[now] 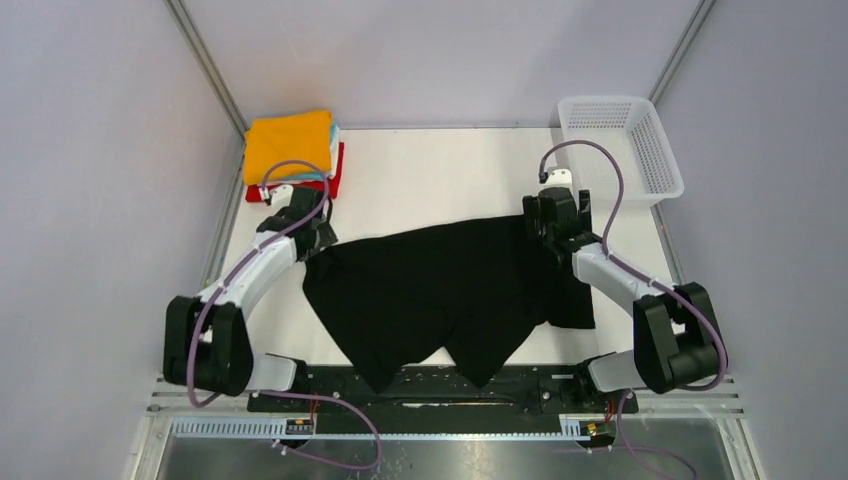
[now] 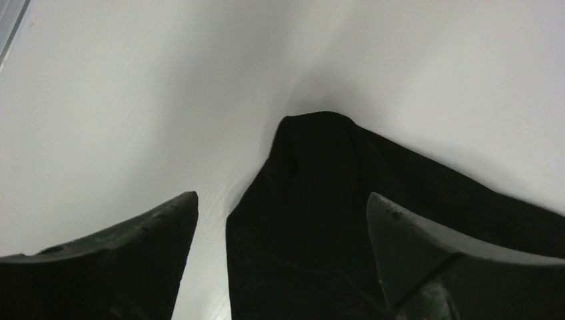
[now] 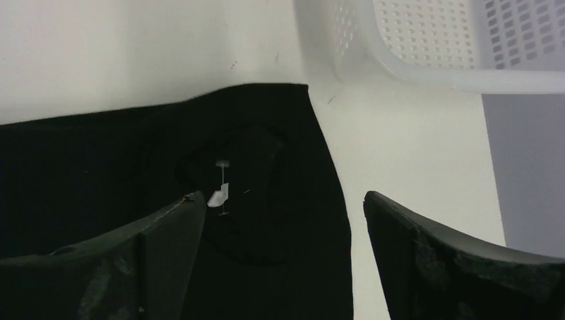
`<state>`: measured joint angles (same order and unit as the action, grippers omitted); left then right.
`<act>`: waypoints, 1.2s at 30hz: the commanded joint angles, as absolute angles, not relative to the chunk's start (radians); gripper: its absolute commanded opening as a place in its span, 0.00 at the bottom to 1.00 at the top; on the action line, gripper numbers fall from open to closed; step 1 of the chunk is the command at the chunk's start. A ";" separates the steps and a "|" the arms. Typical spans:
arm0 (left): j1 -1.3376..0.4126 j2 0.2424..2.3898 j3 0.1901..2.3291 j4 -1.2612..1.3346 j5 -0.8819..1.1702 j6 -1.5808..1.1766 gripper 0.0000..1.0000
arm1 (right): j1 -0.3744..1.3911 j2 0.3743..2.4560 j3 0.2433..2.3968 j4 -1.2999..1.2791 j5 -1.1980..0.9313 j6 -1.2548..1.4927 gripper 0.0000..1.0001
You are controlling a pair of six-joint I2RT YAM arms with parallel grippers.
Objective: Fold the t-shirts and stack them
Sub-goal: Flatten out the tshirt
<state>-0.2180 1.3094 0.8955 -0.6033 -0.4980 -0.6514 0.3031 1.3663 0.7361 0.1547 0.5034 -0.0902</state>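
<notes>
Two arms, one black t-shirt (image 1: 440, 290) laid out
Top view: the shirt lies loosely spread across the near half of the table (image 1: 430, 170), with its near folds reaching over the front edge; the left gripper (image 1: 318, 235) is at its far left corner, the right gripper (image 1: 548, 215) at its far right corner, the folded stack (image 1: 290, 150) far left, the basket (image 1: 620, 140) far right. Left wrist view: the fingers (image 2: 133, 247) stand apart and a cloth corner lies loose between them. Right wrist view: the fingers (image 3: 460, 267) are apart and clamp nothing; a neck label (image 3: 218, 195) shows. The cloth is judged light, limp and not slippery: pinch it at corners or hem edges, taking both layers
</notes>
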 commanded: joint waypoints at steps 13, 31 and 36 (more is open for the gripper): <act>-0.157 1.098 0.834 -0.445 -0.106 -0.667 0.99 | 0.298 1.002 0.669 0.018 -0.034 0.343 1.00; -0.245 1.400 0.764 -0.268 0.044 -0.708 0.99 | 0.433 1.340 0.605 -0.084 -0.009 0.589 0.99; -0.148 1.470 0.792 -0.321 -0.030 -0.696 0.99 | 0.311 1.463 0.674 -0.118 -0.039 0.609 1.00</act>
<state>-0.2115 1.4307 0.7307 -0.2974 0.0647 -0.7120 0.3988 1.3804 0.6167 -0.0673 -0.0708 0.5751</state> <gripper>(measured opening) 0.989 0.993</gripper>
